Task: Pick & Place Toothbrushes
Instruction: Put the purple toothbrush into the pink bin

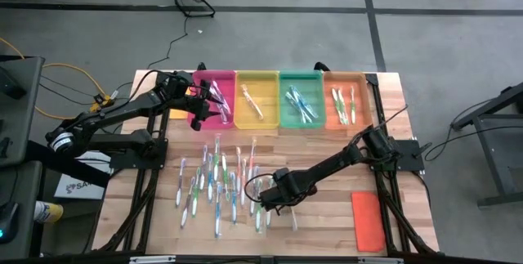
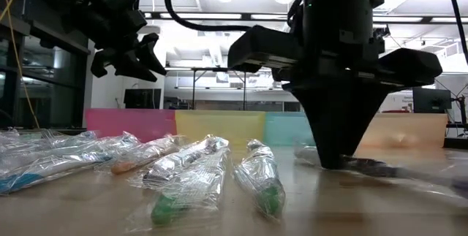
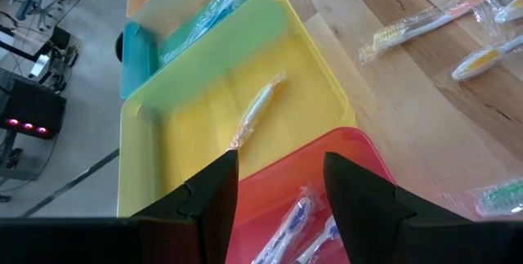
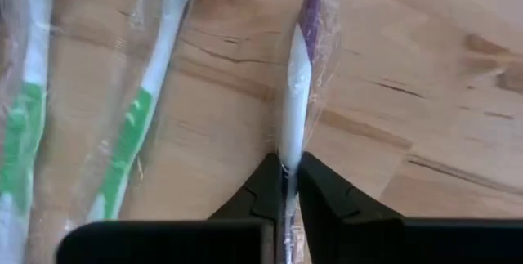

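Many toothbrushes (image 1: pixel 214 181) in clear wrappers lie spread over the middle of the wooden table. My right gripper (image 4: pixel 286 184) points down among them and is shut on a wrapped white and purple toothbrush (image 4: pixel 296 60). In the low view this gripper (image 2: pixel 338 161) stands with its tips at the tabletop. My left gripper (image 3: pixel 278 170) hangs open over the pink tray (image 1: pixel 214 100) and holds nothing. The pink tray, the green tray (image 1: pixel 301 99) and the orange tray (image 1: pixel 345 100) each hold a few wrapped toothbrushes, and the yellow tray holds one. My right gripper pinches the white part of the toothbrush's handle (image 4: pixel 291 137), wrapper and all, between its two fingers. The fingers come from above, pointing down, one on each long side of the handle. The toothbrush lies flat on the table, its purple end away from the fingers.
The four trays stand side by side along the table's far edge. A flat orange lid (image 1: pixel 368 220) lies near the front right corner. Two green-handled toothbrushes (image 4: pixel 131 125) lie close beside the held one. Bare wood (image 1: pixel 327 215) lies between the gripper and the lid.
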`<action>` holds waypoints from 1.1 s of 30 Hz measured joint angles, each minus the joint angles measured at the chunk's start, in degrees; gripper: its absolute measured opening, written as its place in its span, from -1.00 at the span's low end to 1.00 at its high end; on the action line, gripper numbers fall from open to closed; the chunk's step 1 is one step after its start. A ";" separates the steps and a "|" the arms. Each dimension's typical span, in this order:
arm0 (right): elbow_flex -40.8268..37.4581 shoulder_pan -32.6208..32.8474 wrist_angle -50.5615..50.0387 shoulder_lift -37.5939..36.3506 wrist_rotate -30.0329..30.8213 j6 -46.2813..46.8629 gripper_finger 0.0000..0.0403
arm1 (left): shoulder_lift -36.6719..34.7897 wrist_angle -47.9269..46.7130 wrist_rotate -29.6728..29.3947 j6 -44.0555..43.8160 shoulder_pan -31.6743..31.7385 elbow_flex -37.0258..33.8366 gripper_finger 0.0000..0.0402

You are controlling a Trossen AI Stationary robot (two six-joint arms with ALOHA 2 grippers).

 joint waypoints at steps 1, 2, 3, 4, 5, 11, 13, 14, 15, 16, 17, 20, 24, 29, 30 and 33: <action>0.02 -0.02 -1.03 -0.18 -0.31 -0.46 -0.91 | 0.00 0.03 0.00 -0.17 0.00 0.00 -0.13; -0.13 0.00 -3.81 -0.36 -0.79 -0.82 -0.91 | 0.00 0.01 0.02 -0.34 0.00 0.00 -0.13; -0.32 0.09 -6.16 -0.57 -0.43 -1.13 -0.91 | 0.00 0.01 0.02 -0.73 0.00 0.00 -0.13; -0.41 0.17 -8.48 -0.97 0.76 -1.43 -0.91 | 0.00 0.08 0.02 -1.29 0.00 0.00 -0.13; -0.41 0.21 -10.75 -1.57 2.09 -1.52 -0.91 | 0.00 0.33 0.02 -1.69 0.00 0.00 -0.13; -0.29 0.22 -21.85 -6.55 12.23 -3.99 -0.91 | 1.99 5.44 0.07 -8.95 -0.01 0.00 -0.13; -1.24 0.04 -22.74 -9.32 15.99 -4.43 -0.91 | 4.02 8.82 0.13 -11.46 -0.03 0.02 -0.13; -2.51 0.05 -23.24 -11.16 17.89 -4.47 -0.91 | 5.14 10.46 0.31 -12.69 -0.14 0.02 -0.13; -4.14 0.00 -22.95 -13.02 19.92 -4.43 -0.91 | 6.53 12.39 0.45 -13.78 -0.45 0.02 -0.13; -6.22 -0.11 -21.83 -15.19 22.08 -4.29 -0.91 | 8.06 14.63 0.56 -14.78 -0.85 0.04 -0.13; -8.60 -0.20 -20.36 -17.41 23.77 -3.91 -0.91 | 9.51 16.66 0.80 -15.55 -1.38 0.07 -0.13; -17.44 -0.52 -14.68 -24.92 29.49 -3.76 -0.91 | 13.82 24.35 3.56 -17.41 -3.69 0.07 -0.13; -29.84 -1.65 -2.98 -35.01 38.42 -7.22 -0.91 | 19.09 36.25 6.17 -18.93 -7.98 0.09 -0.13; -41.59 -4.31 14.33 -44.54 49.15 -19.65 -0.92 | 22.74 47.87 6.04 -20.73 -12.57 0.09 -0.13; -43.53 -5.09 18.32 -45.94 50.34 -23.34 -0.92 | 23.04 49.48 5.64 -21.39 -13.31 0.09 -0.13; -48.52 -8.39 32.04 -48.34 51.42 -35.43 -0.92 | 24.09 52.86 3.00 -23.65 -15.41 0.35 -0.13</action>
